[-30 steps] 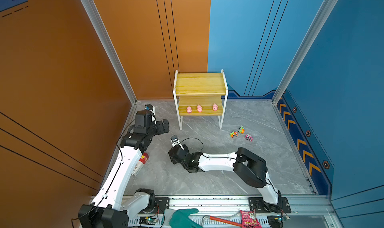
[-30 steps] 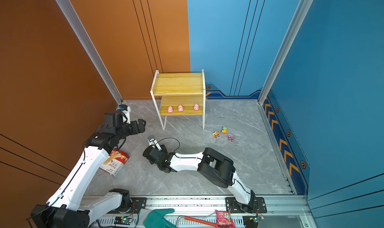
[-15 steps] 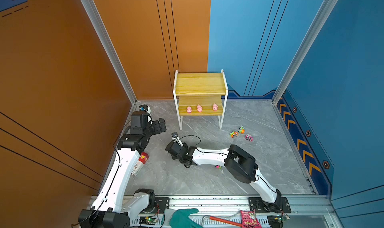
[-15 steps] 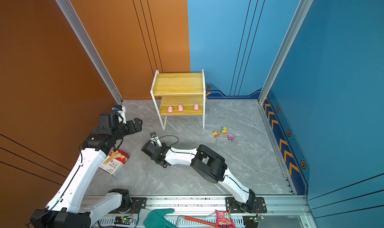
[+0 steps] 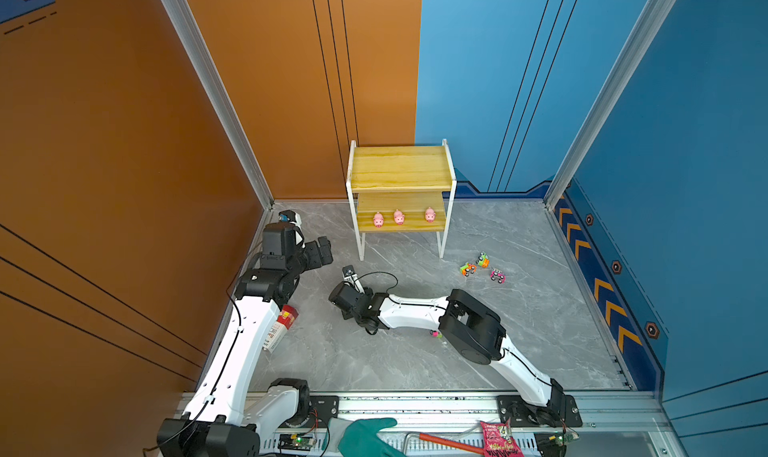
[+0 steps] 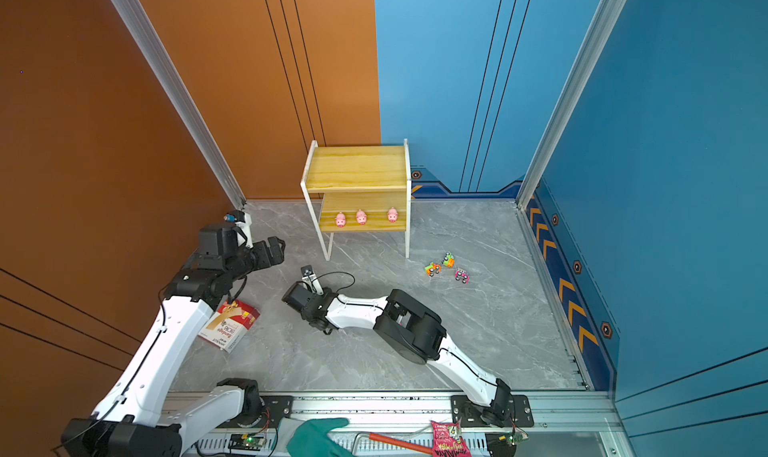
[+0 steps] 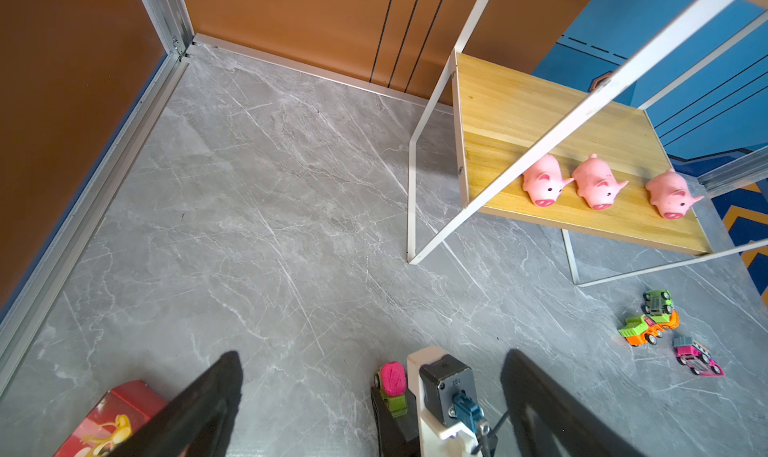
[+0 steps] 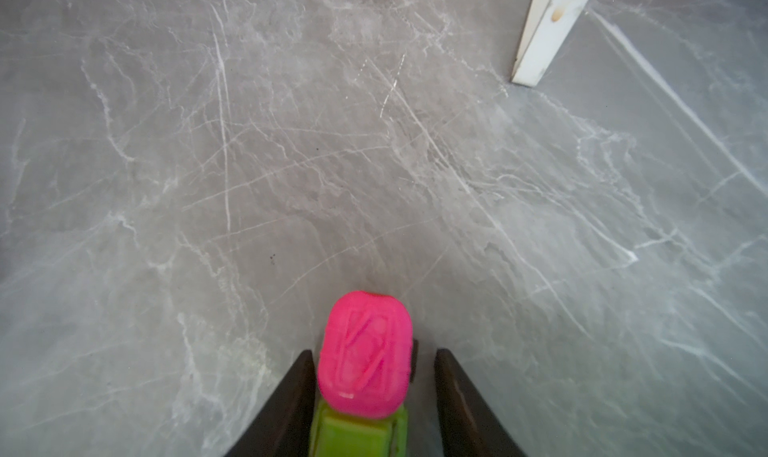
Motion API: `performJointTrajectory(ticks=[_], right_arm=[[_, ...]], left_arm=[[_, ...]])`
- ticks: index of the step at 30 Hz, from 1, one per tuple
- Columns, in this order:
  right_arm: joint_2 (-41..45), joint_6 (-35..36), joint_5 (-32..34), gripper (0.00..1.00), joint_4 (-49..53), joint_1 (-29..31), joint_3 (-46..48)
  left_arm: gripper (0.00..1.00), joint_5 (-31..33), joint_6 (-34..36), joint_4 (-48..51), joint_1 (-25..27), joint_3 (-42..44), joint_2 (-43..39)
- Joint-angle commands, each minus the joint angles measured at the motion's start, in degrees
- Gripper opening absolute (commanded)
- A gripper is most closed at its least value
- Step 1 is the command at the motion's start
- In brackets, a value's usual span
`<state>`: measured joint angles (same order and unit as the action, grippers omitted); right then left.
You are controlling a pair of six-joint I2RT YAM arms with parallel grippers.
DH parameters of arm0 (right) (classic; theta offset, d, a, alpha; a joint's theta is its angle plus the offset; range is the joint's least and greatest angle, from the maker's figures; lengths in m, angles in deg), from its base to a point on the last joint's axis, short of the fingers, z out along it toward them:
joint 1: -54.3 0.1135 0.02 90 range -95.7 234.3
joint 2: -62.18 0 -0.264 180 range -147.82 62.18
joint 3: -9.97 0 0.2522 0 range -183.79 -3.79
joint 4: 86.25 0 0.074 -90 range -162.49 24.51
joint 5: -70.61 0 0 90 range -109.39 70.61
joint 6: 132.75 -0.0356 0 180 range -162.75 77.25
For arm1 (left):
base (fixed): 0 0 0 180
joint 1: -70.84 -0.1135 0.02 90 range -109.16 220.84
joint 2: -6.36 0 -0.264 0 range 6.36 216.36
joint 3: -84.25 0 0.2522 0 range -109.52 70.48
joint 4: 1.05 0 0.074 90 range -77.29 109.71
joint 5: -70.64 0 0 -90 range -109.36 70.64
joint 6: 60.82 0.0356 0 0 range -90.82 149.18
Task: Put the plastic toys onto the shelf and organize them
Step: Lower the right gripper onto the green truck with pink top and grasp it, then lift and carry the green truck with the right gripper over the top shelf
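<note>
Moved: your right arm [image 5: 415, 309] has stretched further left along the floor [image 5: 540, 330]. The right gripper [image 8: 374, 351] fingers have narrowed astride a pink-and-green truck [image 8: 365, 334] on the floor before the shelf [image 5: 399, 168], not yet clamped.
Left gripper [image 7: 372, 357]: wide apart, empty.
Shelved: three pigs [image 5: 398, 216], lower board.
Outstanding: five trucks [image 5: 483, 261].
Legible: box [image 6: 227, 324], "Bandage".

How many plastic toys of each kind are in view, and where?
Pink pigs: 3, on the shelf's lower board.
Toy trucks: 5, three on the floor, one between the right gripper's jaws, one mostly hidden under the right arm.
Total: 8.
</note>
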<state>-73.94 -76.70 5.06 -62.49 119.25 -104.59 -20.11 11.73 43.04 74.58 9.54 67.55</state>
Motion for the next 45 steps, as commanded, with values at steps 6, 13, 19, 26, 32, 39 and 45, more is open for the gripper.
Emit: performJointTrajectory(ticks=[6,13,19,26,32,39,45], right_arm=[[0.98,3.33,-0.58,0.35,-4.41,-0.31,2.87],[8.78,8.21,-3.27,0.33,-15.17,-0.43,12.47],[20.65,12.17,-6.81,0.32,-23.51,-1.49,24.06],[36.13,16.87,-7.30,0.28,-22.99,-3.66,31.57],[45.89,21.70,-6.78,0.28,-13.83,-7.79,26.93],[46.65,25.91,-7.08,0.29,-4.32,-17.05,14.57],[41.08,26.23,-9.09,0.29,1.65,-23.78,4.14]], left_arm=[[0.98,-0.65,-0.30,0.70,-0.23,1.00,-0.01],[0.98,-0.22,-0.30,0.67,-0.06,1.27,-0.44],[0.98,1.33,-1.21,-0.25,-0.79,1.53,-1.55],[0.98,3.54,-1.70,-0.93,-2.50,3.49,-2.92],[0.98,3.69,-2.39,-1.28,-3.57,3.47,-3.35],[0.98,2.12,-2.43,-4.11,-2.45,4.17,-5.59],[0.98,6.37,3.43,-4.12,5.44,-0.10,-6.59]])
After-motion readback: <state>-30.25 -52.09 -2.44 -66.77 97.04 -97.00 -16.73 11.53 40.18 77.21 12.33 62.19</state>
